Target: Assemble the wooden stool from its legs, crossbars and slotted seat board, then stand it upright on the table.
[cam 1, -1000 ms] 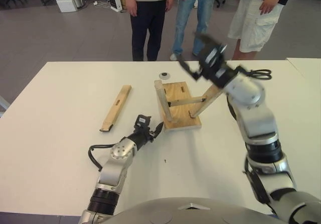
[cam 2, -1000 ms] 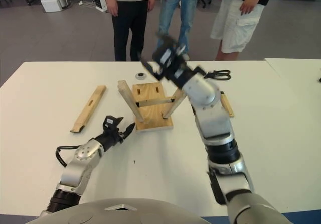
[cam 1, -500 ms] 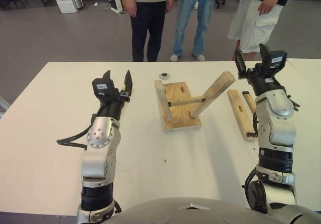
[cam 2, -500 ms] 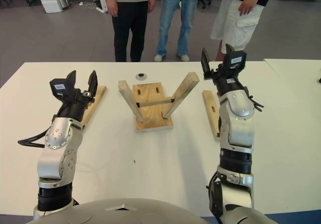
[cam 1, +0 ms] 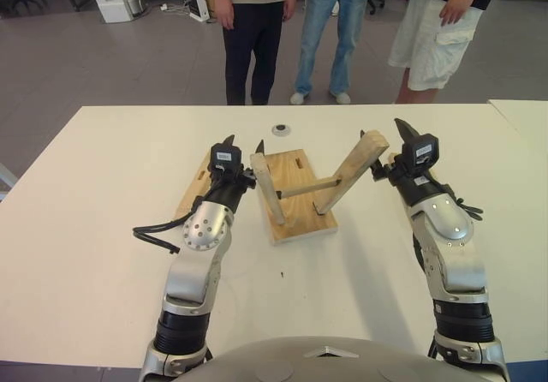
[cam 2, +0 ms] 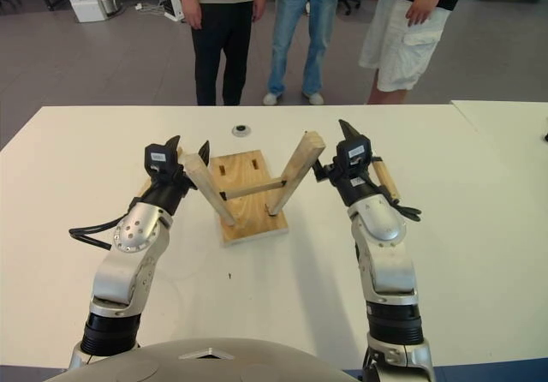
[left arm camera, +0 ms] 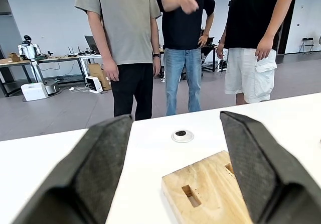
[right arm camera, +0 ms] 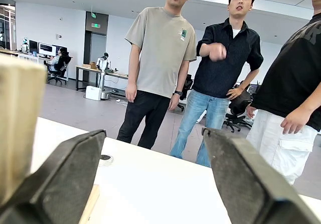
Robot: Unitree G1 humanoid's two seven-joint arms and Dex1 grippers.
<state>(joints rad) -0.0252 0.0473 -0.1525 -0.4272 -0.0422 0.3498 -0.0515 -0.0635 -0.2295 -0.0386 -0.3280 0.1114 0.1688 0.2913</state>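
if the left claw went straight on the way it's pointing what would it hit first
Probably the small round disc, almost dead ahead of the left claw. The seat board sits nearer but just right of that line. Height is unclear, so it may pass over the disc.

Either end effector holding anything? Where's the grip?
Nothing is held. Left end effector is open beside the left leg; right end effector is open beside the right leg. No wood sits in either gap.
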